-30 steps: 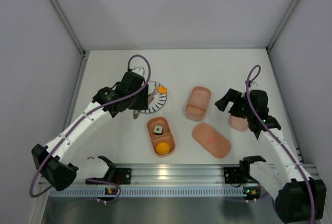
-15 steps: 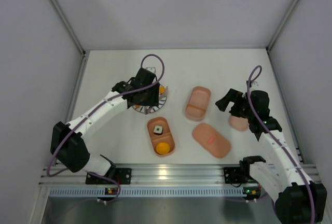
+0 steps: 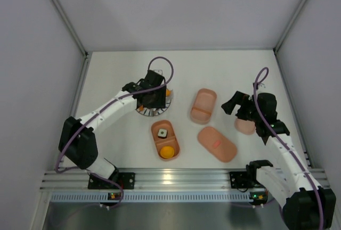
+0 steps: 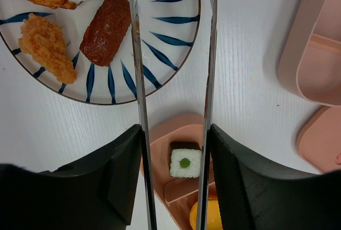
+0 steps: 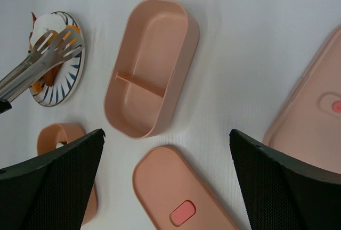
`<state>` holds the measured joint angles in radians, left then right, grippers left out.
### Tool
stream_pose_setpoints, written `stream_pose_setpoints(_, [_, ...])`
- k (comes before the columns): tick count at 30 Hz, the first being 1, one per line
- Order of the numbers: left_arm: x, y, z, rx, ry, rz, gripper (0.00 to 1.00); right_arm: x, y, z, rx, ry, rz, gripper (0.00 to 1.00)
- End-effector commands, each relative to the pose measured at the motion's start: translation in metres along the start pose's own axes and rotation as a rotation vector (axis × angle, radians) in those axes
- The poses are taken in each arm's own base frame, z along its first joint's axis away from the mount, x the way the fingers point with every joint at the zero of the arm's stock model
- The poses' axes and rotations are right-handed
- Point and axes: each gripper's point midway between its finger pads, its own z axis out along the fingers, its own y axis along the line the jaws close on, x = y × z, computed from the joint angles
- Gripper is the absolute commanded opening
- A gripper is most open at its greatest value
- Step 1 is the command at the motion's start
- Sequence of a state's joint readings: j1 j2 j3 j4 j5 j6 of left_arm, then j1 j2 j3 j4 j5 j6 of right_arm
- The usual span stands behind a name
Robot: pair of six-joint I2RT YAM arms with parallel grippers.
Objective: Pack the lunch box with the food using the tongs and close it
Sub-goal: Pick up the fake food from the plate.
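Observation:
My left gripper (image 4: 175, 134) is shut on the tongs (image 4: 139, 81), whose two silvery arms run between its fingers and stand apart. The tong tips (image 5: 63, 41) hang over the striped plate (image 4: 160, 75). The plate holds food: a dark brown piece (image 4: 105, 27) and orange fried pieces (image 4: 45, 54). One lunch box tray (image 3: 165, 139) holds a rice square (image 4: 185, 162) and a yellow piece (image 4: 205, 216). The other tray (image 5: 149, 75) is empty. A lid with a red mark (image 5: 184, 198) lies near it. My right gripper (image 5: 165, 134) is open and empty above them.
A second pink lid (image 5: 314, 118) lies on the table under my right arm (image 3: 266, 118). White walls close in the table on three sides. The metal rail (image 3: 181, 179) runs along the near edge.
My left arm has swung right and forward, carrying the tongs from the plate's left side to over the plate, and the tong arms have spread a little. The right arm has not moved.

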<state>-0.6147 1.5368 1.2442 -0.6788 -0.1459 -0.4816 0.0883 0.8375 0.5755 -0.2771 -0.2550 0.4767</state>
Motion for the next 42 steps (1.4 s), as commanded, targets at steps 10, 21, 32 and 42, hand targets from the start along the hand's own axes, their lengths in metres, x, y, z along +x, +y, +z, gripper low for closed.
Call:
stream_pose_setpoints(10, [-0.038, -0.01, 0.01, 0.012, -0.095, -0.018, 0.57, -0.022, 0.005, -0.007, -0.006, -0.066, -0.04, 1.0])
stream_pose_setpoints(21, [-0.038, -0.011, 0.016, 0.008, -0.076, -0.005, 0.53, -0.021, 0.003, -0.007, 0.003, -0.062, -0.044, 0.99])
stream_pose_setpoints(32, [-0.039, -0.009, -0.001, 0.012, -0.093, 0.004, 0.42, -0.021, 0.003, -0.007, 0.002, -0.062, -0.038, 0.99])
stream_pose_setpoints(42, [-0.047, -0.008, -0.03, 0.031, -0.137, 0.004, 0.41, -0.02, 0.003, -0.008, 0.004, -0.062, -0.04, 0.99])
